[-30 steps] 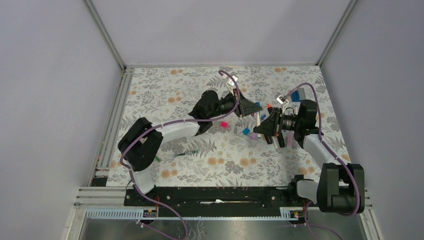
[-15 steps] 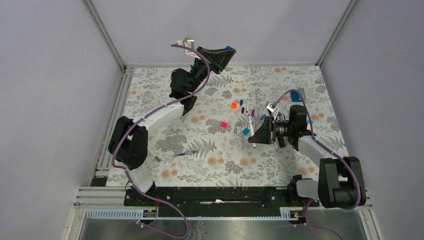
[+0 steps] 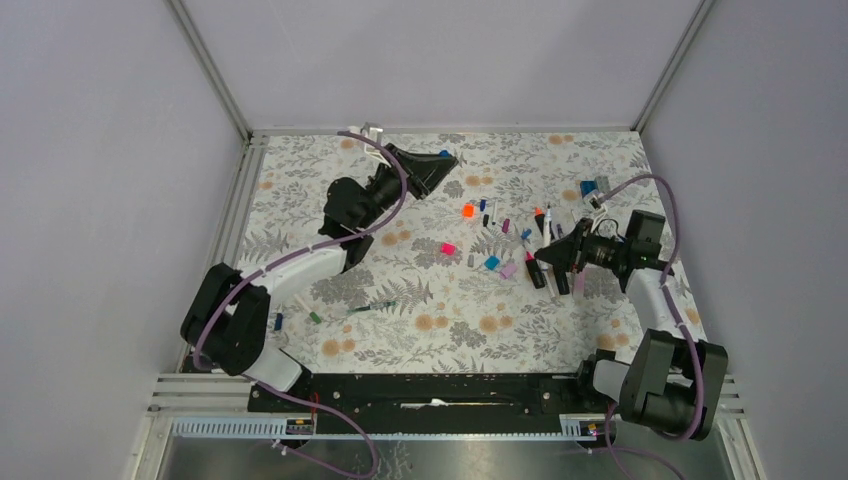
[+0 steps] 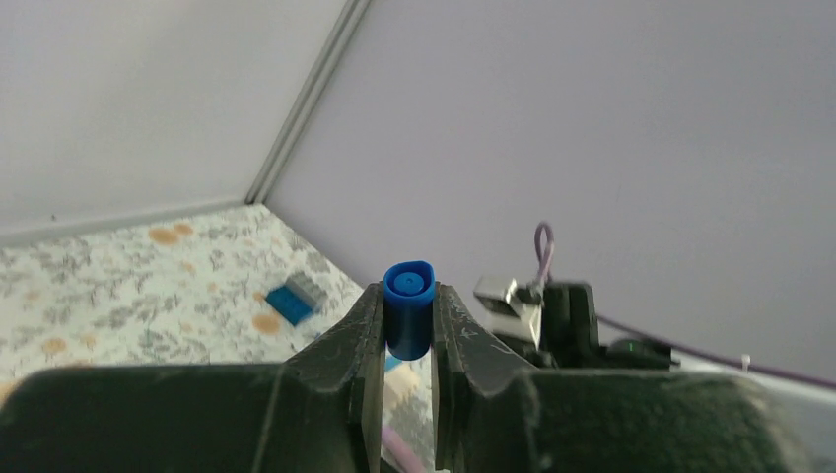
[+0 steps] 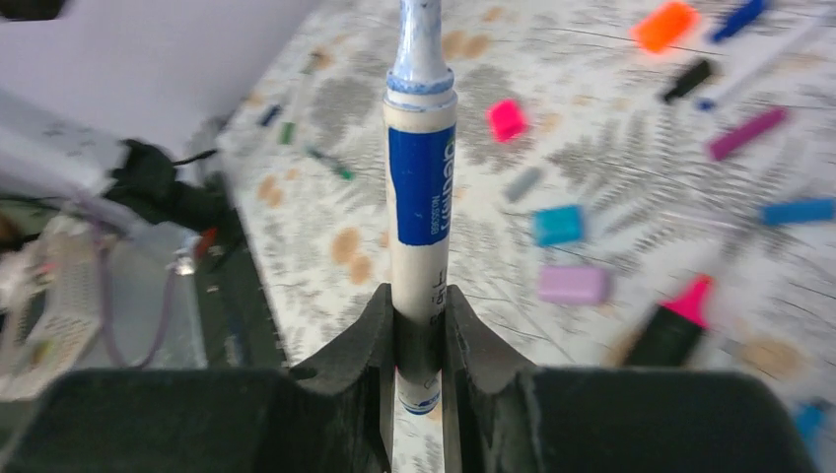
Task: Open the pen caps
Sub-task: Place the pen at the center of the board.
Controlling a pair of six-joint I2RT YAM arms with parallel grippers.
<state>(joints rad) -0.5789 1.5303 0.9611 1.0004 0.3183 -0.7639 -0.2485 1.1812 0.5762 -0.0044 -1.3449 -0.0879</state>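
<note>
I'm pinching the blue cap (image 4: 408, 296) in my left gripper (image 4: 407, 320) and clamping the uncapped pen (image 5: 419, 177) in my right gripper (image 5: 419, 330).

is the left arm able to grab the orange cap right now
Probably not yet: the way to the orange cap looks free, but the left gripper is shut on a blue cap.

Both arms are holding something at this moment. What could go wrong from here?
1. The left tool pinches the blue cap only at its fingertips, high above the floral cloth. The cap might slip out and roll away.
2. The white marker in the right tool has a bare tip. If it is laid down carelessly, it may stain the cloth or knock the pink cap.
</note>
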